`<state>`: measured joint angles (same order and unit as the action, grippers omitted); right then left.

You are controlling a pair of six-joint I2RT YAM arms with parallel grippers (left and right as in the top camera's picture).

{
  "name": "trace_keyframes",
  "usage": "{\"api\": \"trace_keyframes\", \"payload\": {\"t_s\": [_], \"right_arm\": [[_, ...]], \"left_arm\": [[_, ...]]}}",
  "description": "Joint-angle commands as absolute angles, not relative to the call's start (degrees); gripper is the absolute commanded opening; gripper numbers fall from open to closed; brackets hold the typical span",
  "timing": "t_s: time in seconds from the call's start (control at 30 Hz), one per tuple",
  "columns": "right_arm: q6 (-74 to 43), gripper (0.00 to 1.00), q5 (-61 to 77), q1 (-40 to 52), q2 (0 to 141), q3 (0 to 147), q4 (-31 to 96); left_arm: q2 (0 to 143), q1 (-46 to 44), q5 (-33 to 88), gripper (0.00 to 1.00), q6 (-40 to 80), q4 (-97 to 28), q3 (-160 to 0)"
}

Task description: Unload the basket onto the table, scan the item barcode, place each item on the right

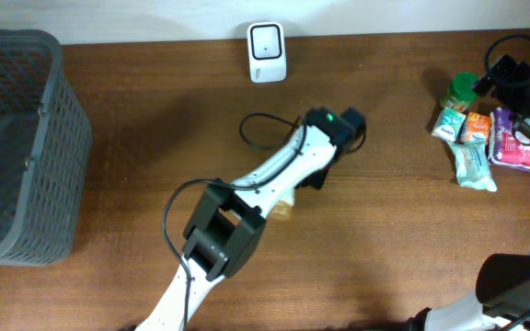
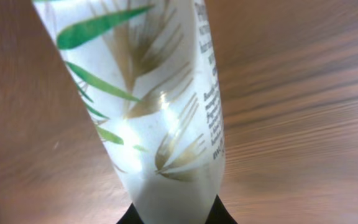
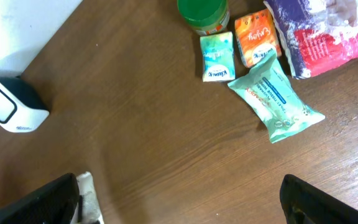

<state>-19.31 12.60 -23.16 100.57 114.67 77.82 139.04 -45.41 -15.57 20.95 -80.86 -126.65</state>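
My left gripper (image 2: 175, 219) has its jaws pinched in on the white leaf-print bottle (image 2: 154, 106) near the middle of the table (image 1: 136, 138), with the arm bent at the elbow. My right gripper (image 3: 179, 208) gapes wide and empty above the wipes pack (image 3: 275, 102). The white scanner (image 1: 267, 51) stands at the far edge.

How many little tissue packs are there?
2. A teal pack and an orange pack lie side by side next to the green-lidded jar. More could be hidden under the left arm.
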Motion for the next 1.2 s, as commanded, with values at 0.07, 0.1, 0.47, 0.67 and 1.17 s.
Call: {"api": "trace_keyframes", "payload": {"t_s": [0.07,0.1,0.47,0.67,1.17], "right_arm": [[-19.4,0.99,12.9,-22.9,100.7,114.5,77.8],[-19.4,0.99,12.9,-22.9,100.7,114.5,77.8],[-19.4,0.99,12.9,-22.9,100.7,114.5,77.8],[-19.4,0.99,12.9,-22.9,100.7,114.5,77.8],[-19.4,0.99,12.9,-22.9,100.7,114.5,77.8]], "left_arm": [[137.9,-33.6,19.0,0.00,12.9,-81.1,-136.9],[138.3,-31.2,21.1,0.00,12.7,-80.5,-136.3],[140.5,-25.1,24.1,0.59,12.3,-68.1,-124.4],[139.7,-21.7,18.8,0.75,11.9,-74.2,-134.3],[139.8,-33.5,15.0,0.98,0.4,-82.5,-142.3]]}}
